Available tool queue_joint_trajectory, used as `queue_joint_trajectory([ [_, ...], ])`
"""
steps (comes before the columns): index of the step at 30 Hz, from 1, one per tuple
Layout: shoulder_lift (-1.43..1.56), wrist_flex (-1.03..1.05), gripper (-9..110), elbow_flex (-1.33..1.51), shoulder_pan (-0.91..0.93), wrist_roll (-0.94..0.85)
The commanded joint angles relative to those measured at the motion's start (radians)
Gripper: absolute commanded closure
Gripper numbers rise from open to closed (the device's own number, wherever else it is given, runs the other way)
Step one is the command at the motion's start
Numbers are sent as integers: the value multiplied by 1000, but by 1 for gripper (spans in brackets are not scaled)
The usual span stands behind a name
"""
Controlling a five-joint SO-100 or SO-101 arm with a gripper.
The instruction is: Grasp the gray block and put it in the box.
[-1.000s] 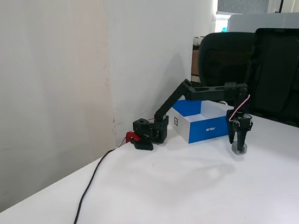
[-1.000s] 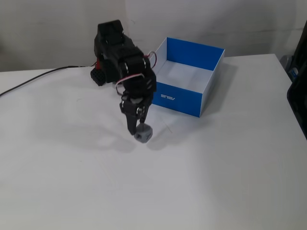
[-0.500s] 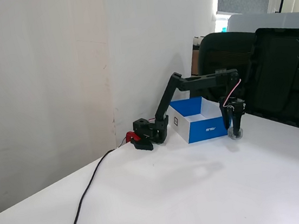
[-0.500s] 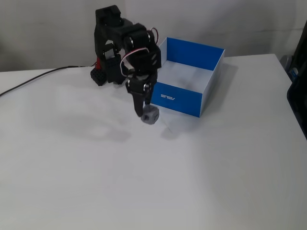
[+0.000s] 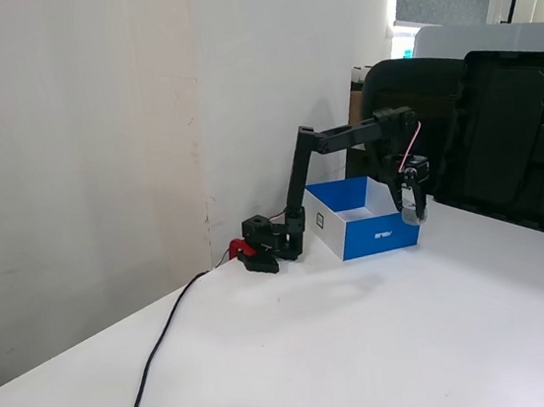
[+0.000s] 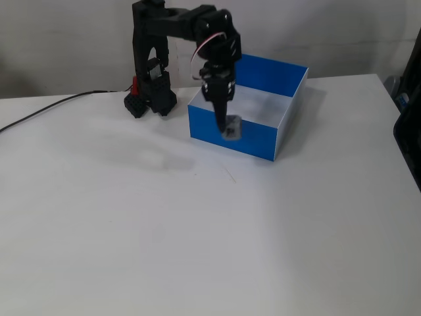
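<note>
In both fixed views my black gripper [image 6: 227,127] [image 5: 412,212] points down, shut on the small gray block [image 6: 231,128] [image 5: 410,213]. It hangs in the air at the near wall of the blue box [image 6: 257,139] [image 5: 380,234]. The box is bright blue and white, and stands on the white table beside the arm's base [image 6: 149,101].
A black cable [image 6: 46,108] [image 5: 156,354] runs from the base across the table. A black chair [image 5: 408,97] and a dark case [image 5: 522,133] stand behind the table's far edge. A white wall lies close behind the base.
The arm has lifted the gray block off the table and carried it toward the box, from in front of the box up to its near wall.
</note>
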Motion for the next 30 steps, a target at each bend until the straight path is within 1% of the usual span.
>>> queue_joint_trajectory([
  [1, 117, 40, 101, -6, 63, -46],
  [11, 161, 40, 101, 37, 235, -94],
  [30, 184, 34, 101, 172, 462, -144],
])
